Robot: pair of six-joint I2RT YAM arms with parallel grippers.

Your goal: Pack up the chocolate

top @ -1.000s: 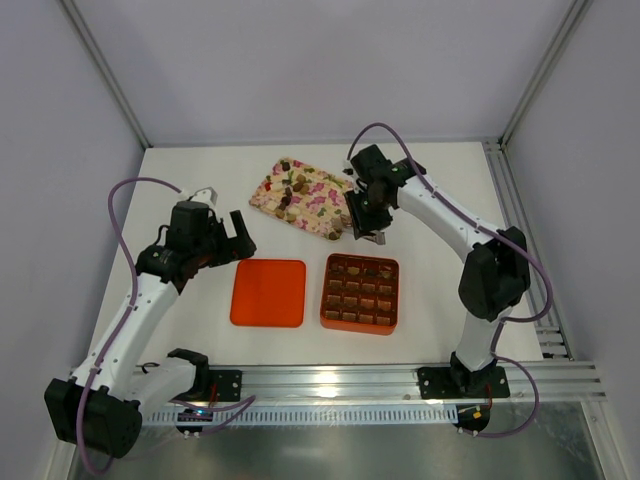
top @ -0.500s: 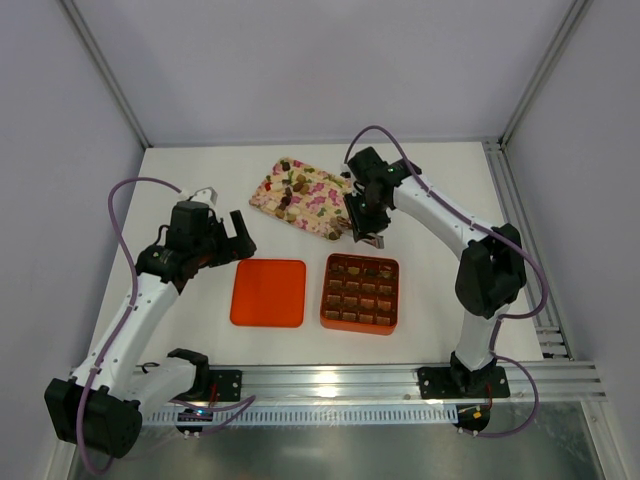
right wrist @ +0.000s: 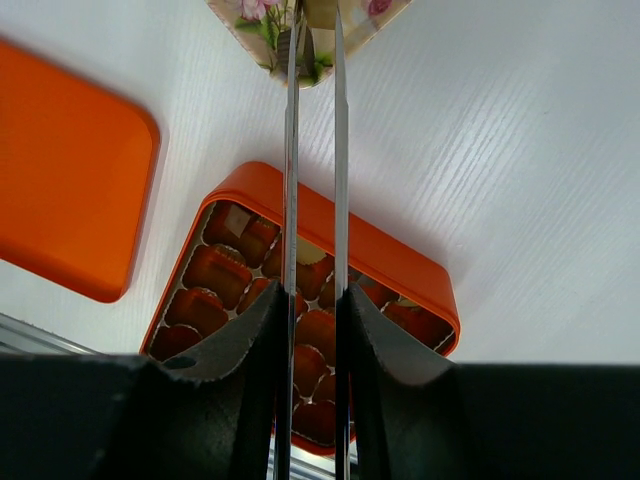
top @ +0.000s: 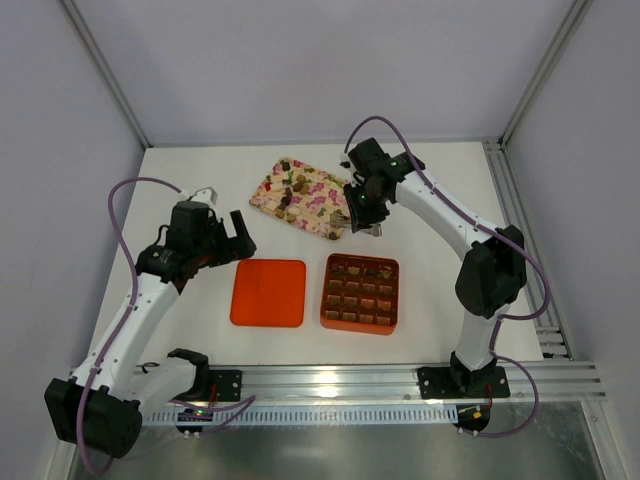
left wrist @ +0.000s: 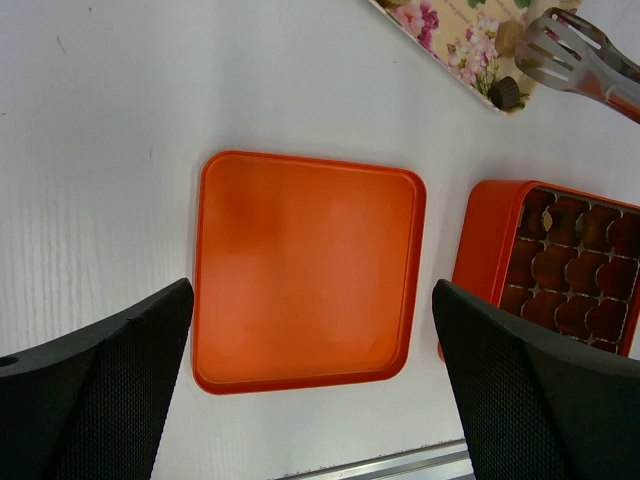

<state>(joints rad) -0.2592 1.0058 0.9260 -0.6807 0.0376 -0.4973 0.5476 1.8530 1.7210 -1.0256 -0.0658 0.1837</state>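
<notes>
Here, the right claw [right wrist: 315, 315], clamped on tongs [left wrist: 575, 55], held their tips near a chocolate [left wrist: 507, 92] at the tray's [left wrist: 455, 45] corner; the left claw [left wrist: 310, 330] hung wide apart above the lid [left wrist: 305, 200]. A skewed pinch risked flicking the piece onto the surface [left wrist: 100, 100].

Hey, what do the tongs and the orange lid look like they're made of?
The tongs look like metal, probably stainless steel: silver-grey, thin, with a bright sheen. The orange lid looks like moulded plastic or perhaps painted tin: uniform colour, rounded corners, raised rim, soft semi-gloss glare.
</notes>
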